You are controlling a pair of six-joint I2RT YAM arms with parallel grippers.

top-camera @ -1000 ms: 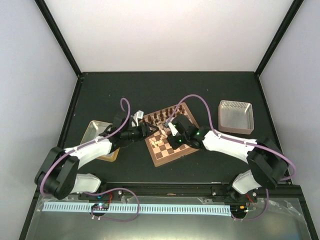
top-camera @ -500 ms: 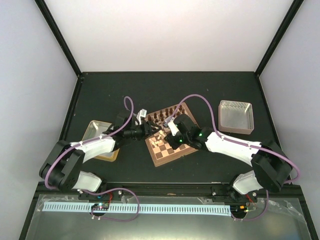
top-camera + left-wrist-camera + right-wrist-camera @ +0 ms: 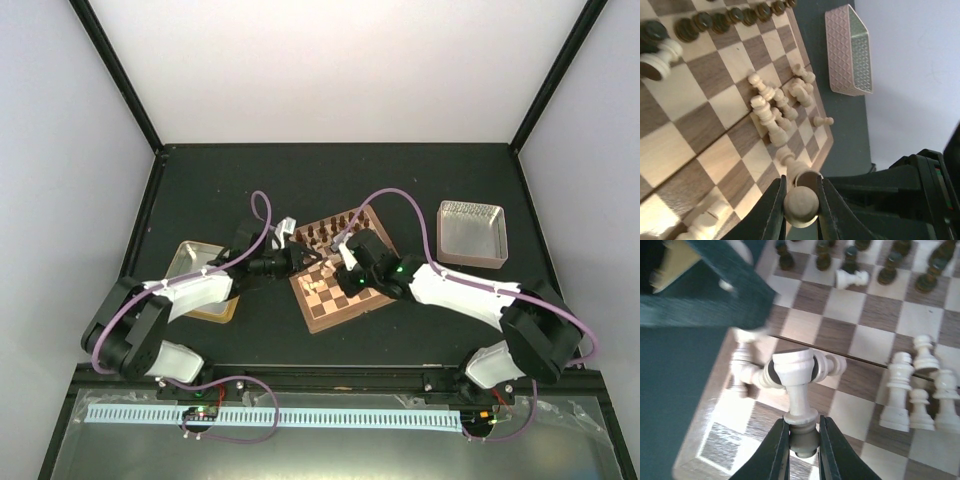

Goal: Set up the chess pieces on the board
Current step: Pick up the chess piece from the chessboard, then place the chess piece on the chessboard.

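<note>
The board (image 3: 322,310) lies mid-table, with dark chessmen along its far rows. Loose cream chess pieces (image 3: 774,111) crowd one part of it, all on their sides. My left gripper (image 3: 801,187) is shut on the round head of a cream piece (image 3: 801,207) at the board's edge. My right gripper (image 3: 802,423) is shut on the top of another cream piece (image 3: 794,369), whose wide base points away from the camera above several fallen pieces (image 3: 746,371). From above, the left gripper (image 3: 312,262) and right gripper (image 3: 345,279) sit close together over the board.
A metal tray (image 3: 186,262) sits left of the board, partly under my left arm. A ribbed plastic tray (image 3: 472,232) stands to the right. One cream pawn (image 3: 852,278) lies among the dark chessmen (image 3: 887,271). Fallen cream pieces (image 3: 900,396) lie right of my right gripper.
My left gripper has reached right over the board and closed on a cream piece. The right arm has shifted only slightly, still gripping its piece.
</note>
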